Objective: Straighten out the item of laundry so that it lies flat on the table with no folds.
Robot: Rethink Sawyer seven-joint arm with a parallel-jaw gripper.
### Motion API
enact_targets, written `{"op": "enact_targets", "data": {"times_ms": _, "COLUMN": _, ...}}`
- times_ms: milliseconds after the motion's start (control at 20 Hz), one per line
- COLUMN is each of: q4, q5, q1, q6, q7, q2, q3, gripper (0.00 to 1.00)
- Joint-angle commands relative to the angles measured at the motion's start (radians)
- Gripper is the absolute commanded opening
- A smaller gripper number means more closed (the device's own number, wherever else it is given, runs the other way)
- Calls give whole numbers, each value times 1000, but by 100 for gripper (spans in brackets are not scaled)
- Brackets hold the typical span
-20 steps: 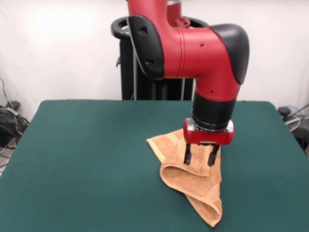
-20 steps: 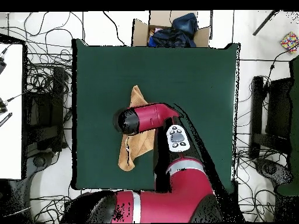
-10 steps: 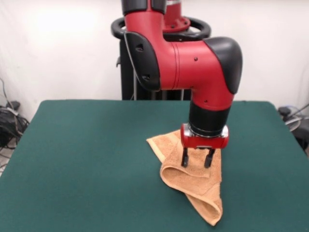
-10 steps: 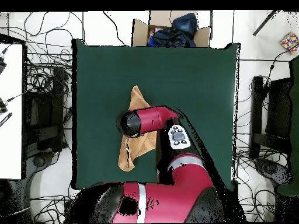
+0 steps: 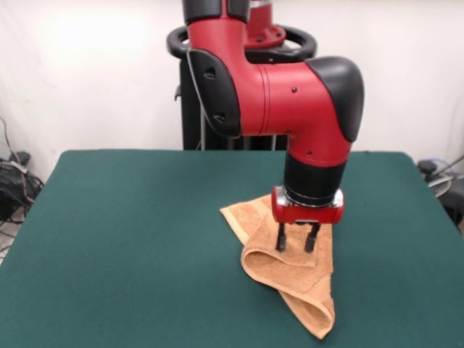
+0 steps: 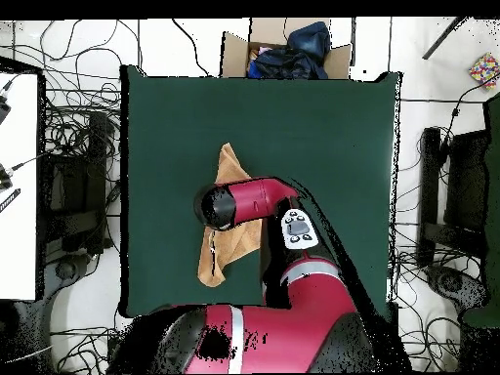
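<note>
Gripper [image 5: 296,246] partly open, gripping nothing, tips down at the folded towel [image 5: 290,275] bunched directly beneath on the table [image 5: 130,239]. Risk: pinching both layers together, dragging the fold along instead of opening it.

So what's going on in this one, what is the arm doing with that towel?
The red arm's gripper is down on a folded orange-tan towel on the green table. Its fingers are open with the tips at the cloth, over the towel's middle. The towel is bunched into a long, doubled-over shape, so nothing is flattened yet. It looks poised to pinch a layer.
</note>
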Motion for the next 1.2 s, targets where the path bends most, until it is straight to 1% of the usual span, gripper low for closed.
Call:
{"op": "enact_targets", "data": {"times_ms": 50, "q4": -21, "q5": -4, "q1": 17, "q6": -77, "q7": 71, "q2": 11, "q3": 54, "gripper": 0}}
{"op": "enact_targets", "data": {"times_ms": 150, "q4": -25, "q5": -4, "q1": 25, "q6": -73, "q7": 77, "q2": 11, "q3": 46, "gripper": 0}}
{"op": "enact_targets", "data": {"times_ms": 250, "q4": -34, "q5": 3, "q1": 35, "q6": -34, "q7": 74, "q2": 7, "q3": 38, "gripper": 0}}
{"op": "enact_targets", "data": {"times_ms": 400, "q4": -24, "q5": 16, "q1": 21, "q6": -31, "q7": 74, "q2": 7, "q3": 51, "gripper": 0}}
{"op": "enact_targets", "data": {"times_ms": 900, "q4": -1, "q5": 23, "q1": 27, "q6": -33, "q7": 86, "q2": -20, "q3": 51, "gripper": 0}}
{"op": "enact_targets", "data": {"times_ms": 1000, "q4": 6, "q5": 30, "q1": 26, "q6": -14, "q7": 81, "q2": -44, "q3": 55, "gripper": 0}}
{"op": "enact_targets", "data": {"times_ms": 1200, "q4": 16, "q5": 76, "q1": 27, "q6": 74, "q7": 74, "q2": -137, "q3": 77, "gripper": 0}}
